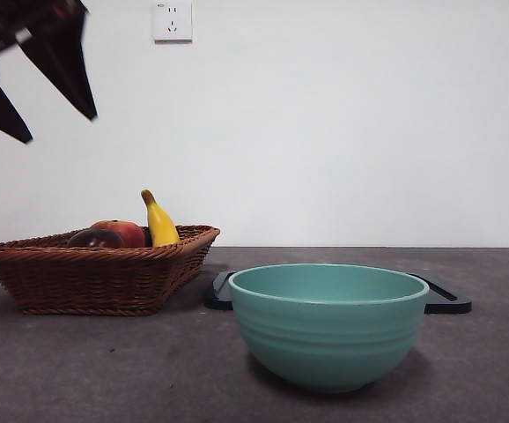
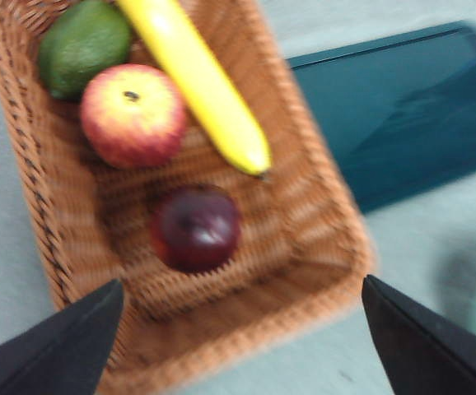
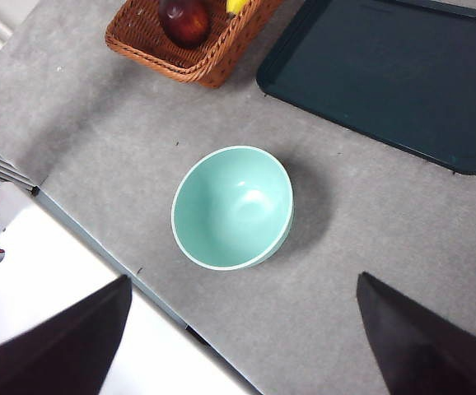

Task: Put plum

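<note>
Basket (image 2: 320, 247) rim around plum (image 2: 195, 228)

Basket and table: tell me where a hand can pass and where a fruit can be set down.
Free: the bowl is empty, the dark tray is bare, and grey table lies open between basket and bowl. Inside the basket, bare weave surrounds the plum. Crowded: the far end, where avocado, red-orange fruit and banana press together.

plum (image 2: 195, 228) in basket (image 2: 320, 247); bowl (image 1: 328, 324) right
</note>
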Robot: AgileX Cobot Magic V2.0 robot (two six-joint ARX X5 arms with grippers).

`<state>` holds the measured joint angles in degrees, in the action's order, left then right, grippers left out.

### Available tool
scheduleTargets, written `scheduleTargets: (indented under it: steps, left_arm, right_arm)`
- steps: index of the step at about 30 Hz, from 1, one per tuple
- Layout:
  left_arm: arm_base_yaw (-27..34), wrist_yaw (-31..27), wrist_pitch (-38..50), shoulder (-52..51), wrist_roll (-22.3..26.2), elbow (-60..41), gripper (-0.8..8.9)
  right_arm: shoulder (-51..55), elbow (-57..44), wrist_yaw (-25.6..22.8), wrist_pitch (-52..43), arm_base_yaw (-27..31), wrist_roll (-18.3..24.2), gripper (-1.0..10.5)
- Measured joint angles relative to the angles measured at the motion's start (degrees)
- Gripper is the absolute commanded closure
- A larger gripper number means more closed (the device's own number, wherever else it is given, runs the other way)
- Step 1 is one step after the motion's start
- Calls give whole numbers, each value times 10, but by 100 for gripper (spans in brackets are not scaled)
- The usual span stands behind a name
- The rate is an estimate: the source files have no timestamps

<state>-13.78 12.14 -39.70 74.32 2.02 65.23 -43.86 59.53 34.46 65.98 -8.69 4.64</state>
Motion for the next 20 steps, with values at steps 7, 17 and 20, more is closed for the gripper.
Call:
scheduleTargets:
  steps: [7, 17, 20]
  left_arm:
    - [-9, -19, 39, 94, 0, 31, 354]
    - [-11, -33, 75, 188, 3, 32, 354]
    - [-12, -34, 81, 209, 7, 32, 355]
  right_arm:
    - [0, 0, 0, 0, 0, 0, 511]
    - [0, 0, 0, 0, 0, 0, 511]
    - [0, 0, 0, 0, 0, 0, 511]
